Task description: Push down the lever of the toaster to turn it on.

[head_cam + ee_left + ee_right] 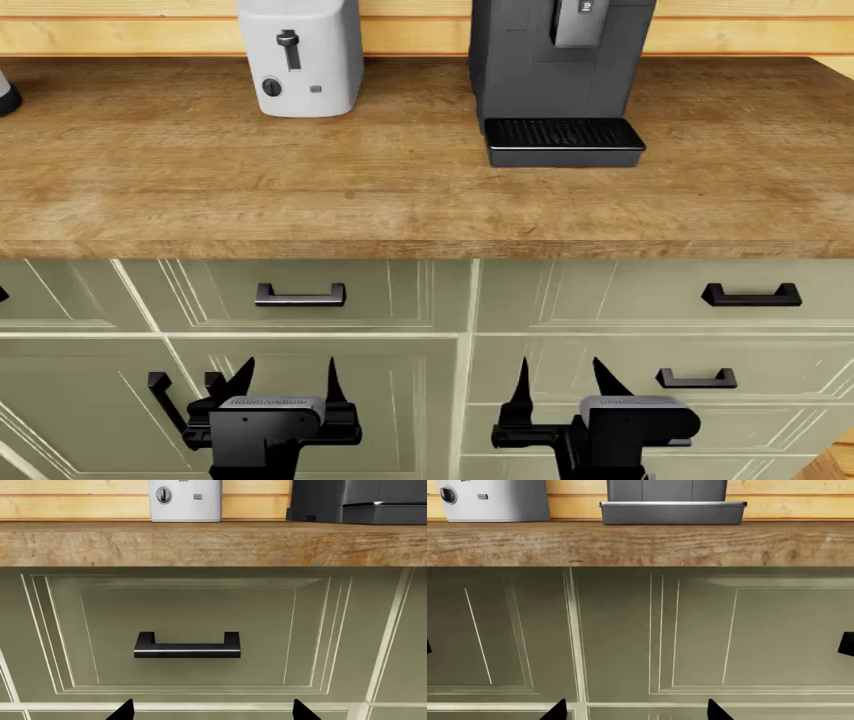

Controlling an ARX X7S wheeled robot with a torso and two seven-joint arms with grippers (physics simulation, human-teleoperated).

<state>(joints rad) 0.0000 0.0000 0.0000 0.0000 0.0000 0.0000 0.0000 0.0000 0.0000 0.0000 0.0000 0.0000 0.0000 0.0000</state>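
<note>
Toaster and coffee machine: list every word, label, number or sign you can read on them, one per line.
None can be read.
toaster: a small grey badge beside the round dial, too small to read.
toaster's dial, left wrist view: no legible markings.
coffee machine: a tiny white mark on its upper front panel, blurred, unreadable.

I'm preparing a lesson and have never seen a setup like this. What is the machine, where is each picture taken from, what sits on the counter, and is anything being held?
These are simulator renders of a two-armed robot. The head view looks down over the left gripper and right gripper, both open and holding nothing, low in front of the cabinet drawers. The other two pictures come from cameras near each gripper. On the wooden counter stand a white toaster, its black lever above a round dial, and a dark coffee machine.
</note>
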